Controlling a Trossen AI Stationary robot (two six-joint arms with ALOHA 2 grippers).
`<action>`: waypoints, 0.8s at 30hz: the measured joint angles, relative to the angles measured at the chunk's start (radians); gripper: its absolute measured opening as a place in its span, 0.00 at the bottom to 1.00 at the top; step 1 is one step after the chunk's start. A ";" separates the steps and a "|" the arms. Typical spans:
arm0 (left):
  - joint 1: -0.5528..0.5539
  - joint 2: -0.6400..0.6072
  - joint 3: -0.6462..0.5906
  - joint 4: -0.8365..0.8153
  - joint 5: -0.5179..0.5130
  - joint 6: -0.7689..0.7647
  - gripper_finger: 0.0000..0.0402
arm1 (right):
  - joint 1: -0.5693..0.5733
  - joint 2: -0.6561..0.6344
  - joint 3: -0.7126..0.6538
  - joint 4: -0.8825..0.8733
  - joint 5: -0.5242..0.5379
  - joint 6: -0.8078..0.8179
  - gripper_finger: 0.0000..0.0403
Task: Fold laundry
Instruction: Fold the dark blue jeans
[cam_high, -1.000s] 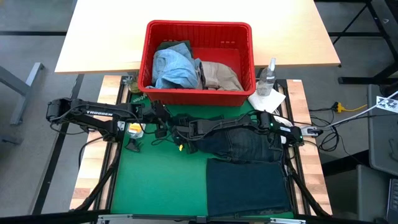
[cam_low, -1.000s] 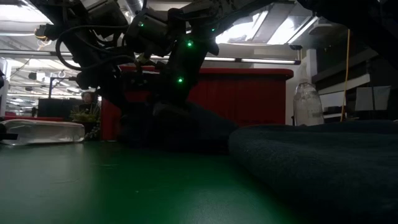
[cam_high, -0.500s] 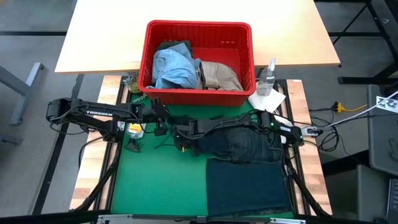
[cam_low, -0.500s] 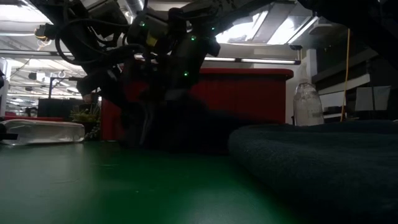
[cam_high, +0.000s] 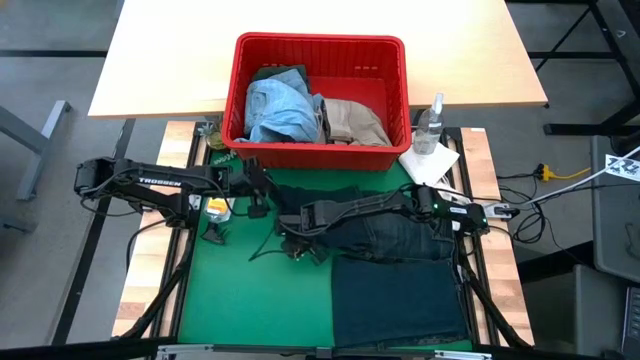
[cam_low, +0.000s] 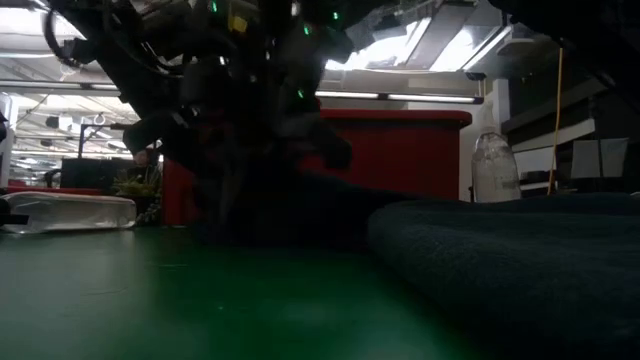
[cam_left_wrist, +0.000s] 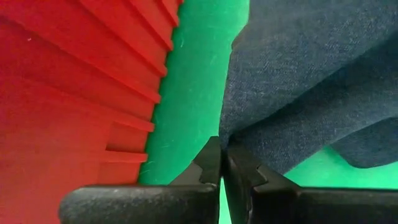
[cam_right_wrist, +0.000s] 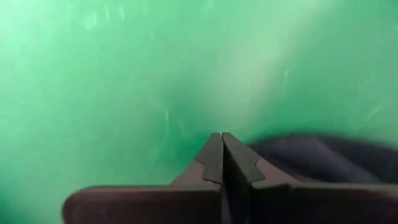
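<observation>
At the bottom right of the high view a folded rectangle of dark teal-navy cloth (cam_high: 398, 298) lies flat on the green mat of the tabletop (cam_high: 250, 300); in the low view it fills the lower right of the frame as a thick soft edge.

Just above it in the high view, a rumpled pair of dark navy jeans (cam_high: 395, 235) is spread across the mat, its upper edge reaching towards the basket. The right claw (cam_high: 296, 247) sits at the left edge of these jeans near the frame's centre, its arm stretching in from the right over the denim. Its wrist view shows the two dark fingers (cam_right_wrist: 214, 163) pressed tight together with nothing between them, the green mat ahead and a dark fold of fabric at the lower right.

The left claw (cam_high: 262, 195) is slightly up and to the left of it, near the upper left corner of the jeans, just below the basket. Its fingers (cam_left_wrist: 211, 167) are closed on the edge of the denim, with blue denim on one side and the ribbed red wall on the other.

Farther up, a red plastic basket (cam_high: 318, 47) holds a light blue denim piece (cam_high: 280, 108), a dark olive green piece (cam_high: 282, 74) and a beige khaki piece (cam_high: 352, 122). To its right stand a clear plastic bottle (cam_high: 431, 122) and a small white cloth sheet (cam_high: 428, 160).
</observation>
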 joint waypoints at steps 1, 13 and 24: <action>0.001 0.000 0.000 0.000 0.000 0.000 0.00 | 0.000 0.000 0.022 0.004 0.000 0.000 0.00; 0.000 -0.001 0.000 0.002 0.015 -0.002 0.00 | 0.012 0.005 0.125 0.094 0.322 0.041 0.00; 0.000 -0.001 0.000 0.001 0.017 -0.008 0.00 | -0.005 0.113 0.104 0.163 0.561 0.158 0.00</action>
